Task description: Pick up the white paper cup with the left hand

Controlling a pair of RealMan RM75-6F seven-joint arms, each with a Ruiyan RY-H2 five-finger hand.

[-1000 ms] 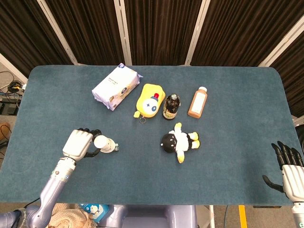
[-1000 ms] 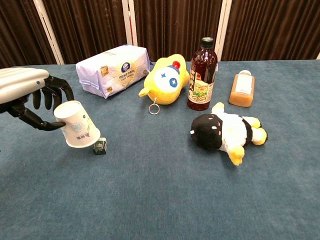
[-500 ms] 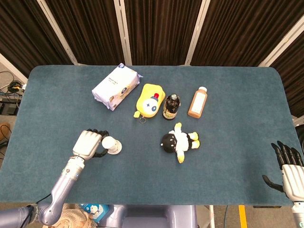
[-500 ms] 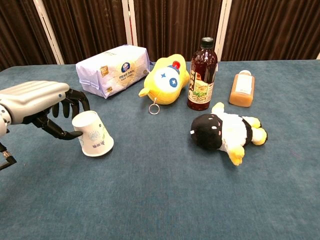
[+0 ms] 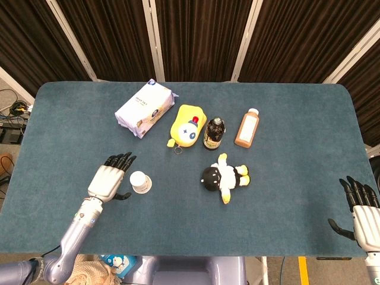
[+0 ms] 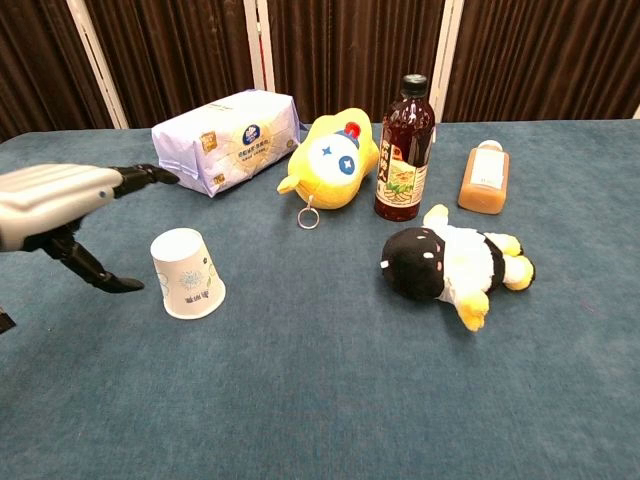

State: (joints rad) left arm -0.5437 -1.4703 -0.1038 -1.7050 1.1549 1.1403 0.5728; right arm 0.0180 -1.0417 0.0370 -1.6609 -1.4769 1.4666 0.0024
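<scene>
White paper cup (image 6: 187, 273) stood mouth-down on the blue tabletop (image 5: 285, 119), left of centre in the head view and low on the left in the chest view, tilted a little, with nothing gripping it. My left hand (image 5: 108, 180) lay just beside it on its left, fingers stretched out flat and the thumb (image 6: 95, 272) spread low toward the cup's base; I could see a clear gap between them in the chest view. I judged the grasp as already released. The next move, as I read it, called for drawing the open hand away from the cup gently, since thin paper would crush or skid away. My right hand (image 5: 360, 209) sat at the lower right edge, holding nothing, fingers apart. Beyond the cup were a tissue pack (image 5: 146, 108), a yellow plush (image 5: 189, 125), a dark bottle (image 6: 404, 148), an orange bottle (image 5: 247, 127) and a black-and-white plush (image 6: 452, 262). Dark curtains (image 5: 202, 35) closed the room behind.
</scene>
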